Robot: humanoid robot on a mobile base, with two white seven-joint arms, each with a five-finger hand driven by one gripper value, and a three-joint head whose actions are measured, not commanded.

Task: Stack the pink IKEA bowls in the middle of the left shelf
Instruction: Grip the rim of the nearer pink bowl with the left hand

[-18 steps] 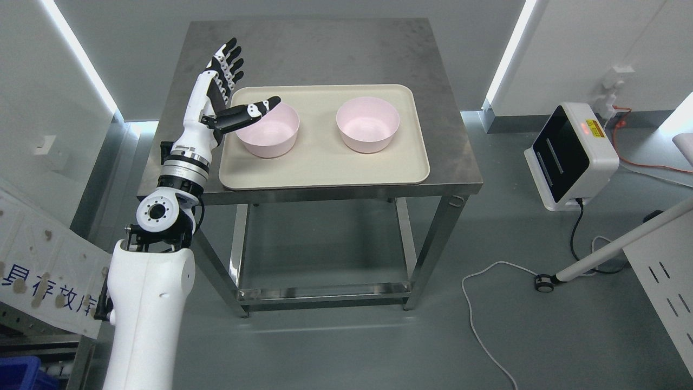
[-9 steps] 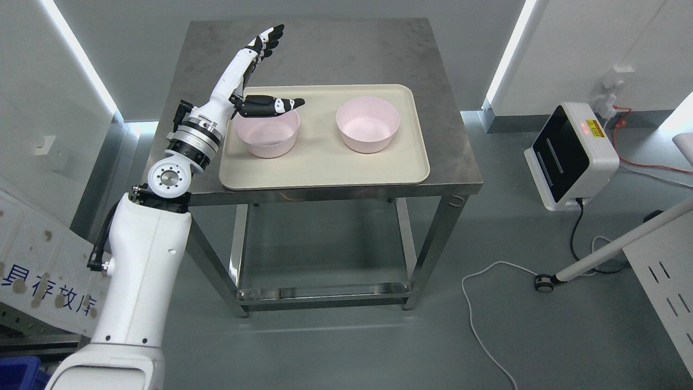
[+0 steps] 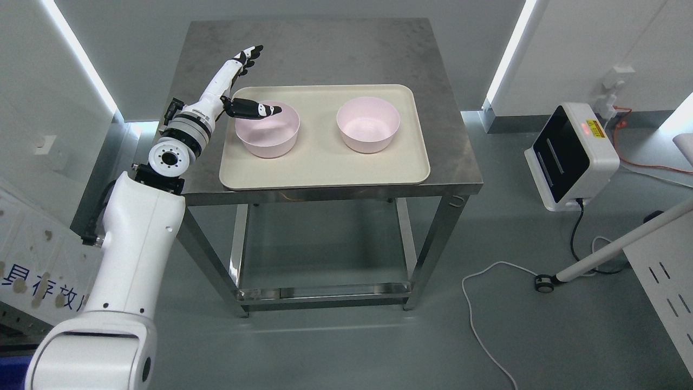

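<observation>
Two pink bowls stand apart on a cream tray (image 3: 325,168) on a steel table. The left bowl (image 3: 268,135) is near the tray's left edge, the right bowl (image 3: 368,124) in its right half. My left hand (image 3: 254,84) is open at the left bowl's far left rim. Its thumb (image 3: 254,109) reaches out over that bowl's opening, while the other fingers (image 3: 246,56) point up and away beyond the tray. Nothing is held. My right arm does not show.
The steel table (image 3: 444,146) has a lower crossbar and open legs. A white and black device (image 3: 571,157) sits on the floor at the right, with cables (image 3: 487,303) trailing across the floor. A white panel with print (image 3: 38,271) leans at the left.
My left arm has swung forward and lowered toward the left bowl. The hand has turned so its thumb now lies over the bowl's opening. Both bowls have stayed in place.
</observation>
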